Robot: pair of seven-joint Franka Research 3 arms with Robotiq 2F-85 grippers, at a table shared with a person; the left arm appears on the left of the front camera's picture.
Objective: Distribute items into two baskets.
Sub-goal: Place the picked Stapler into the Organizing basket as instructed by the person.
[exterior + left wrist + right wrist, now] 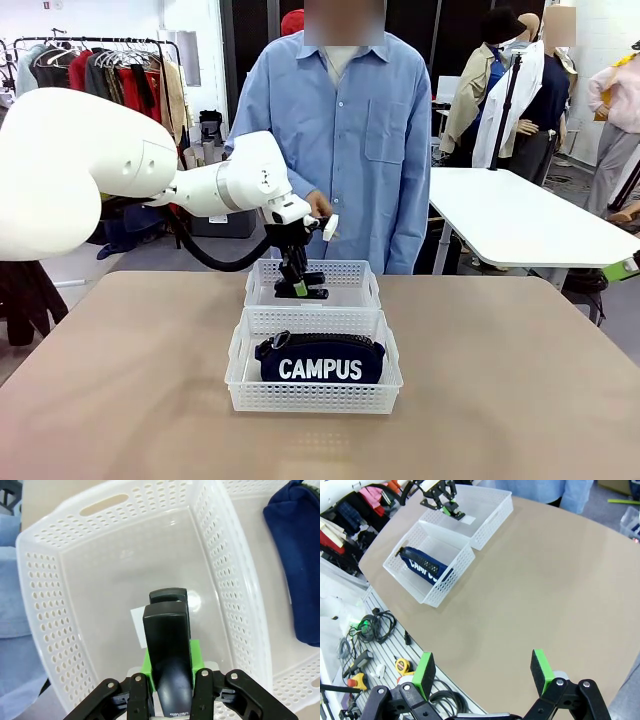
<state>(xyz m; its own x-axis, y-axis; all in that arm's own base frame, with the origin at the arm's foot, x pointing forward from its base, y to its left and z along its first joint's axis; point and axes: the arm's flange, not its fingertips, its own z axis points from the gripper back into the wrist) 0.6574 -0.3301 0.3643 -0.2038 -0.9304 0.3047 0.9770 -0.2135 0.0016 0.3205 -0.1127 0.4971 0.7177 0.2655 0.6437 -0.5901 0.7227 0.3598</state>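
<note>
We note two white plastic baskets on the tan, matte surface [520,400], standing long side to long side and touching. Both are rectangular, with walls pierced by rows of small oval holes, smooth translucent floors and slot handles cut into the rim.

The near basket [314,398] holds the navy pouch [320,360], a soft fabric piece with rounded ends, lying lengthwise, white block letters "CAMPUS" facing the front camera. In the left wrist view the pouch [296,555] shows as dark woven cloth against the perforated wall.

The far basket [345,270] has a white label on its floor. The left hand [299,285] hangs inside it, fingers pointing down, clamped on the stapler [306,291]. The left wrist view shows the stapler [167,645] as a smooth black body with squared-off tip, gripped between the green pads [195,655], above the basket [125,570] floor; we cannot tell whether it touches.

The right hand [482,672] hovers well apart from the baskets, over the surface edge, fingers spread wide with nothing between them, flat green pads [424,672] facing each other.

A person in a light-blue buttoned shirt [350,130] stands behind the far basket.
</note>
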